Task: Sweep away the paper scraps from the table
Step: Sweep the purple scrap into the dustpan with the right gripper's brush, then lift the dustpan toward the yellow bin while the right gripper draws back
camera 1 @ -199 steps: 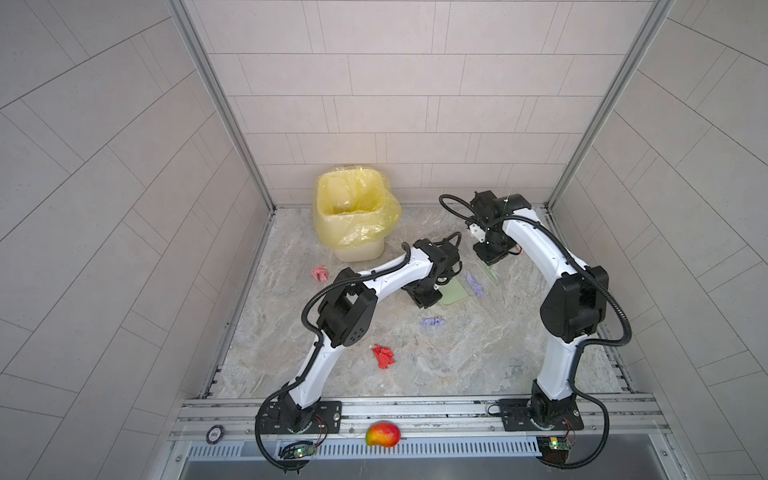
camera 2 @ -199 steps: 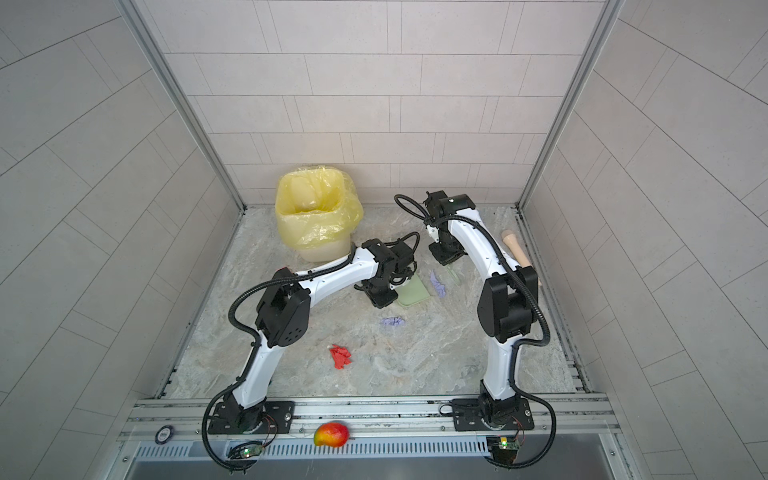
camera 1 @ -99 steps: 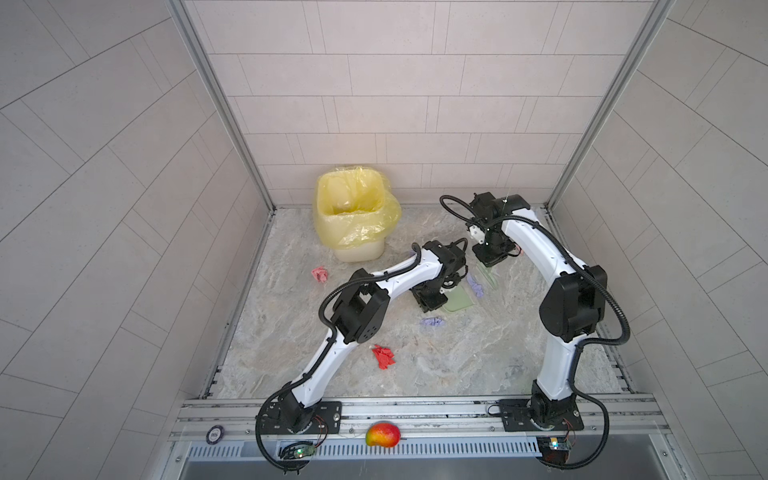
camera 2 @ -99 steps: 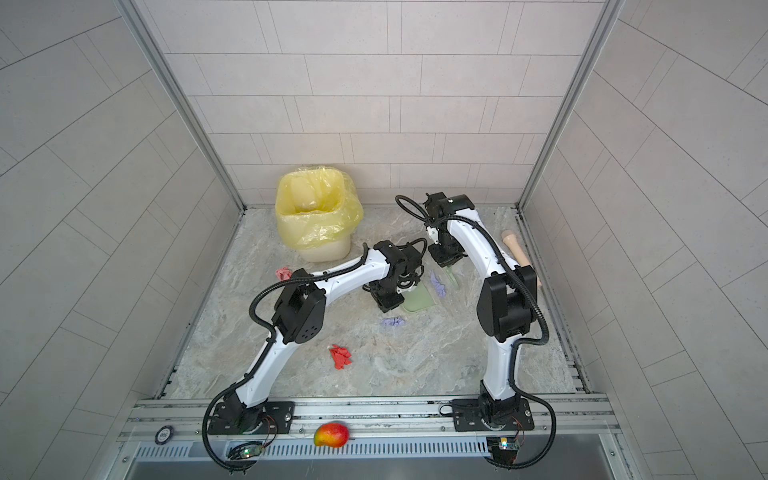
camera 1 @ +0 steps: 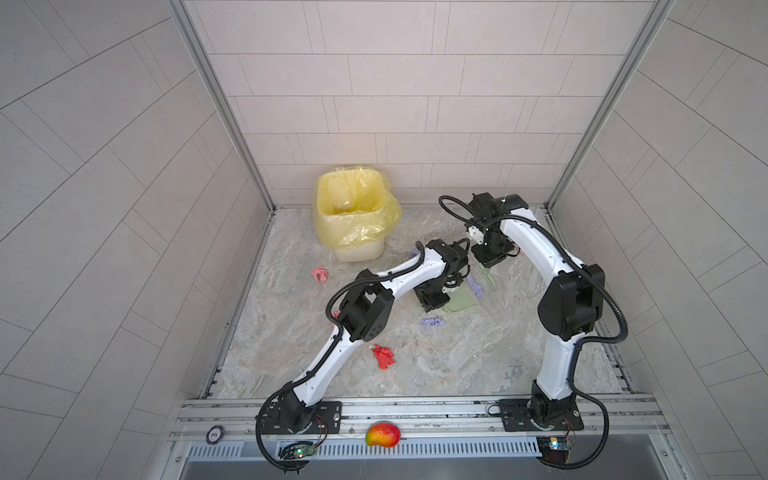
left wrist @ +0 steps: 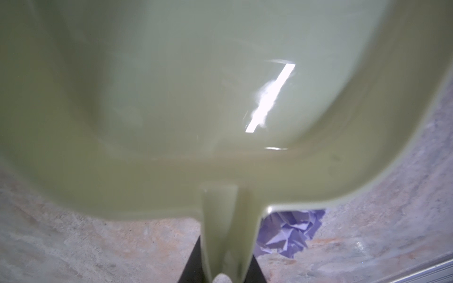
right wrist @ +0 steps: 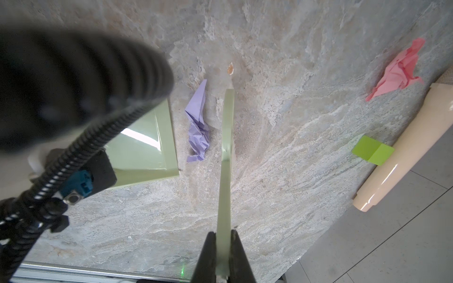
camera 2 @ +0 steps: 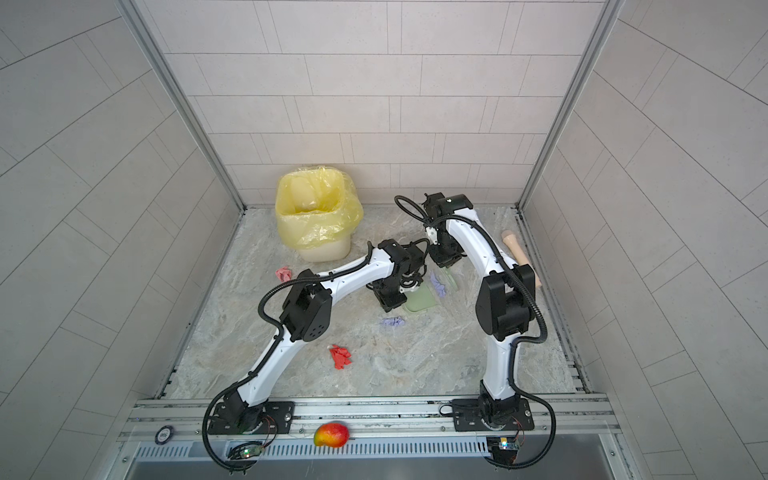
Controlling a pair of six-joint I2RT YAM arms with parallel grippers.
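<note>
Tabletop (camera 1: 478, 365): grey stone look, with both arms bent over the middle.
Bin (camera 1: 357, 237): stands at the back left, with a yellow bag in it.
Cream stick (camera 2: 519, 259): lies along the right edge of the tabletop.
Dustpan (right wrist: 144, 147): green, lies flat in the middle of the tabletop.
Left gripper (left wrist: 222, 265): its fingers are clamped on the dustpan's handle.
Green blade (right wrist: 226, 147): thin and long, on its edge, near the dustpan's open side.
Right gripper (right wrist: 223, 247): its fingers are pressed tight on one end of the green blade.
Mango (camera 1: 382, 434): sits on the front rail, off the tabletop.
Paper scraps: all lie on the tabletop.
Purple scrap (right wrist: 198, 122): lies between the dustpan and the green blade.
Second purple scrap (camera 1: 432, 322): just beside the dustpan's handle.
Red scrap (camera 1: 383, 356): lies nearer the front, well apart from the dustpan.
Pink scrap (camera 1: 320, 274): lies near the bin.
Second pink scrap (right wrist: 397, 71): lies near the cream stick.
Green cube (right wrist: 372, 150): touches the cream stick.
</note>
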